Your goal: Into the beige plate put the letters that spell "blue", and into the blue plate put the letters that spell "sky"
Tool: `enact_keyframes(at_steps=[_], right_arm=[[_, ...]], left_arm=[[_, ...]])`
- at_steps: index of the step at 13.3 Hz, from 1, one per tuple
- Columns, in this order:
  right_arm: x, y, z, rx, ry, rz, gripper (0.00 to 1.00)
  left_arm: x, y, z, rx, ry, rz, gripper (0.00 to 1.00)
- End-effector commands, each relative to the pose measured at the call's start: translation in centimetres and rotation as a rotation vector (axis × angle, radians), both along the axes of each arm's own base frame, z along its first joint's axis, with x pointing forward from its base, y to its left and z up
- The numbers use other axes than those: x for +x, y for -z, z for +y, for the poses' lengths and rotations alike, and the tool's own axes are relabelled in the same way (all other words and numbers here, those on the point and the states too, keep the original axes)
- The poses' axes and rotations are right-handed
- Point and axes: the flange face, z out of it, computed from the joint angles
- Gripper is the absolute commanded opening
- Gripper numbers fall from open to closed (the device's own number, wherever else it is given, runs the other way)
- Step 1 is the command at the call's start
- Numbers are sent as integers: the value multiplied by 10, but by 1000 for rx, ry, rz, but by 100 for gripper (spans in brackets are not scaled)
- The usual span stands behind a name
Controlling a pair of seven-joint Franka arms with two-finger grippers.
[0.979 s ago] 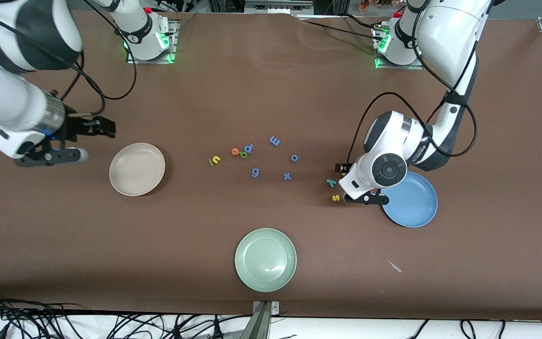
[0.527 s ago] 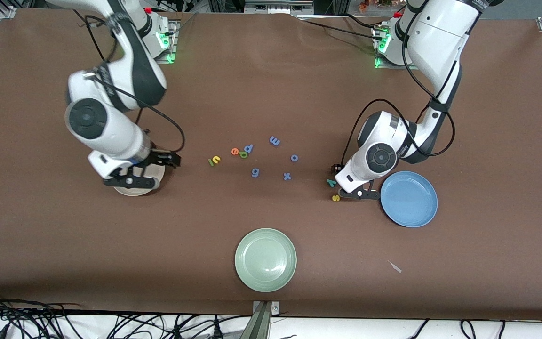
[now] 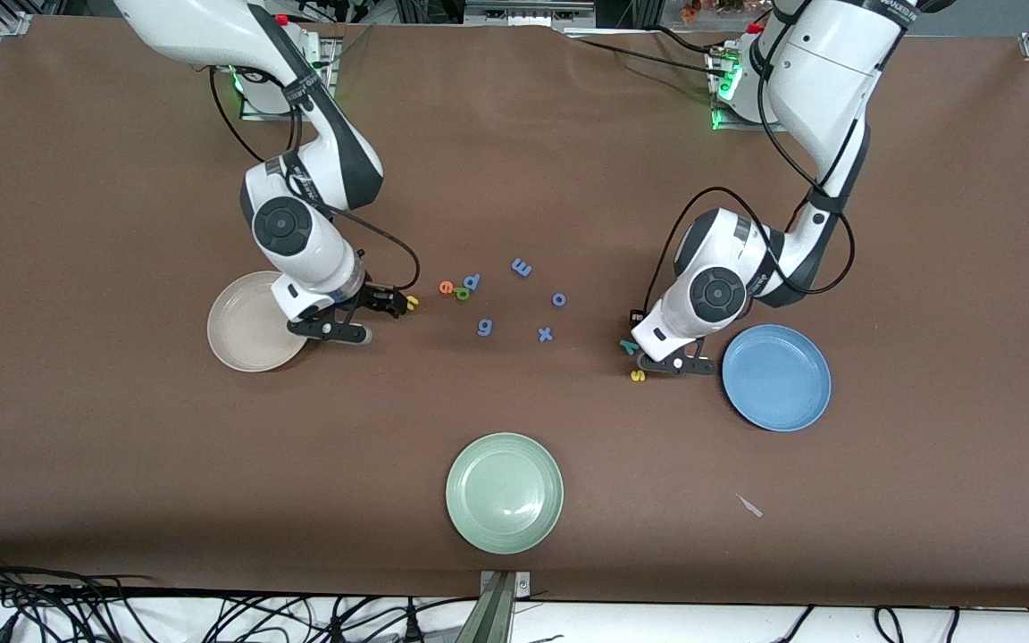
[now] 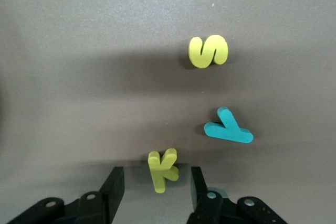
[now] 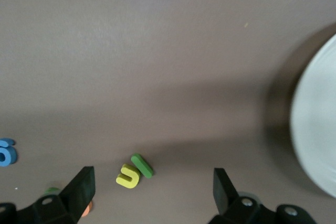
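Observation:
In the left wrist view the yellow "k" (image 4: 163,170) lies on the table between the fingers of my left gripper (image 4: 156,179). The jaws are half closed, with a gap on each side of the letter. The teal "y" (image 4: 227,127) and yellow "s" (image 4: 208,51) lie beside it, close to the blue plate (image 3: 778,377). My right gripper (image 5: 152,182) hangs wide open just over the yellow "u" (image 5: 128,176) and dark green "l" (image 5: 142,165), holding nothing. Orange "e" (image 3: 446,287) and green "b" (image 3: 462,293) lie together a little toward the left arm's end. The beige plate (image 3: 242,344) is partly under the right arm.
Blue letters lie loose mid-table: "p" (image 3: 472,281), "m" (image 3: 522,266), "o" (image 3: 559,299), "g" (image 3: 484,327) and "x" (image 3: 545,335). A pale green plate (image 3: 504,491) sits nearer the front camera. A small pale scrap (image 3: 749,505) lies near the front edge.
The right arm has swung from its end of the table across the beige plate to the "u" and "l". The left gripper's jaws have narrowed around the "k".

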Motion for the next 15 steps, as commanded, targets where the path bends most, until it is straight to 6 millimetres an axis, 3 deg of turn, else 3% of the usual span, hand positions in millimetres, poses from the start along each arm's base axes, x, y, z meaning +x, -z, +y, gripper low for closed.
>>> enact_keyframes(at_steps=[1, 2, 3, 4, 6, 9, 10, 12, 15], right_arm=[[-27, 25, 2, -7, -25, -36, 99], [-27, 32, 3, -18, -44, -37, 99], [-27, 38, 4, -18, -40, -44, 99], [-28, 44, 6, -26, -49, -55, 99], [-28, 52, 10, -67, -94, -75, 98], [-16, 60, 21, -72, -69, -92, 98], [-18, 62, 24, -73, -75, -90, 98], [-17, 62, 24, -72, -73, -91, 98], [-16, 65, 25, -74, -81, -89, 98]], left_arm=[[-3, 4, -3, -17, 6, -8, 40], [-2, 4, 0, -16, 0, -7, 19], [-2, 4, 1, -16, 0, -5, 3], [-2, 4, 1, -15, -1, -5, 0], [1, -5, 2, -17, 0, -8, 0], [12, -59, 15, 4, 0, 4, 0], [21, -74, 29, 4, -23, 4, 0], [32, -82, 57, -5, -22, -1, 0], [55, -82, 133, -4, 58, -27, 0]])
